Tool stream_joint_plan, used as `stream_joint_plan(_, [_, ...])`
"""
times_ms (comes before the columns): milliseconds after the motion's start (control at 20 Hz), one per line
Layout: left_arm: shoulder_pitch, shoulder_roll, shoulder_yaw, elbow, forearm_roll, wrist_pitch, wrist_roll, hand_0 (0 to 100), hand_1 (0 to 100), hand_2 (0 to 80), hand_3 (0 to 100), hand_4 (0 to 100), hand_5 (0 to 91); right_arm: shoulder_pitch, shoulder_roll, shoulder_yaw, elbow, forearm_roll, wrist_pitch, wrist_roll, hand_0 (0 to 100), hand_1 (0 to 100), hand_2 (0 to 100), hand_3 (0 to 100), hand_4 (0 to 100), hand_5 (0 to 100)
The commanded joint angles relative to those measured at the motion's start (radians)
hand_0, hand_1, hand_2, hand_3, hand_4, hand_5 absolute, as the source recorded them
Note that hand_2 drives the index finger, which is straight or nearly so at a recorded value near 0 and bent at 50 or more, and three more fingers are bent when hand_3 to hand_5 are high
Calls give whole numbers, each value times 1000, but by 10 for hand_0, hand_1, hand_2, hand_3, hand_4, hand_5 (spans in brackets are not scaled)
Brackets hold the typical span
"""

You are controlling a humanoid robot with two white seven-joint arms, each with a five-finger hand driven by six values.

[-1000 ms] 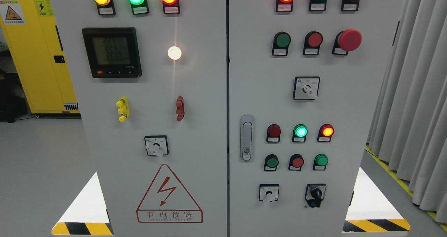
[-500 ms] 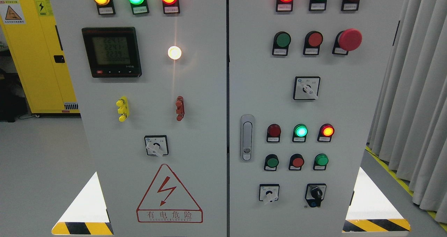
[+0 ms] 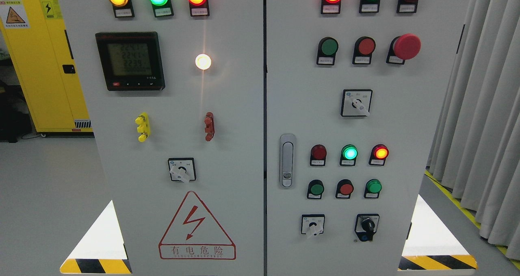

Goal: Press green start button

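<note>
A grey control cabinet (image 3: 260, 105) with two doors fills the head view. On the right door a green push button (image 3: 328, 47) sits in the upper row, left of a red button (image 3: 366, 46) and a red mushroom stop button (image 3: 407, 46). Lower down, a dark green button (image 3: 316, 189), a red button (image 3: 345, 188) and a brighter green button (image 3: 373, 186) form a row under three lamps, the middle one lit green (image 3: 349, 152). Neither of my hands shows in the view.
Rotary switches (image 3: 356, 103) (image 3: 313, 224), a key switch (image 3: 367, 226) and a door latch (image 3: 287, 160) sit on the right door. The left door carries a meter (image 3: 130, 60) and a warning triangle (image 3: 197, 227). A yellow cabinet (image 3: 40, 56) stands left, curtains (image 3: 483, 105) right.
</note>
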Motion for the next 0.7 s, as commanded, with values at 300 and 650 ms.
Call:
stream_joint_plan(300, [-27,-70,0,-23,0,0,-1,120,556,0,0,0,0,108,-19,128,-726,448,-298,-62,165,470,0,317,393,270])
stream_joint_plan(650, [-29,-107,0,-29,-2,0,-1,120,556,0,0,0,0,89,-46,123,-948,623,-349,-125,206,541,0,472,535,423])
